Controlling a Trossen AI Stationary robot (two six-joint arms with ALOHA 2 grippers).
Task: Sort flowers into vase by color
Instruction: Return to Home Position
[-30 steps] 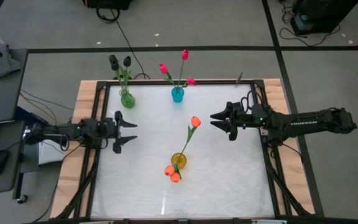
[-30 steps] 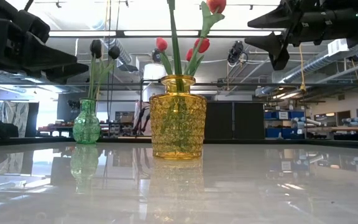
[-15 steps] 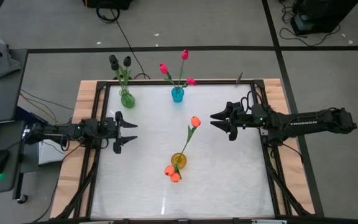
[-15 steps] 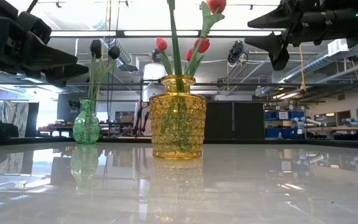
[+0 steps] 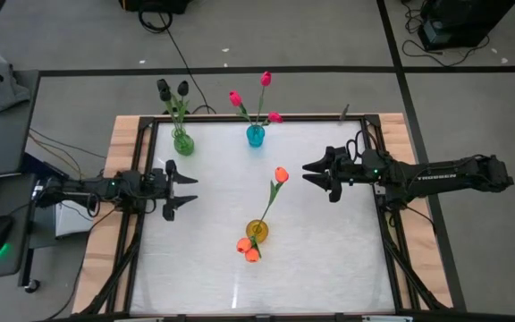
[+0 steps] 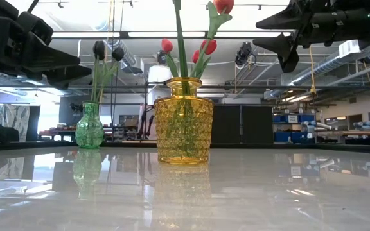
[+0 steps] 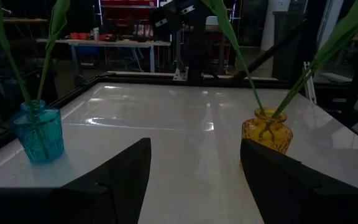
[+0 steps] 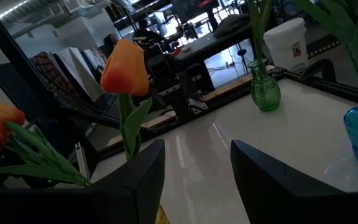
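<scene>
Hovering above the table [image 5: 329, 259], the two arms face each other with nothing in hand. The left gripper [image 5: 184, 190] hangs over the left side, jaws spread wide and empty. The right gripper [image 5: 311, 174] hangs over the right side, jaws likewise apart and holding nothing. And every flower is in glass! Black tulips [image 5: 163, 87] stand in the green vase [image 5: 183, 142] by the far edge (two buds showing from above). Near it along that edge, three pink tulips [image 5: 236, 97] fan out of the blue vase [image 5: 255, 136]. Closer to the front, between the arms, orange tulips [image 5: 281, 174] fill the yellow vase [image 5: 257, 231]: one tall and leaning toward the right gripper, two drooping low by the rim.
</scene>
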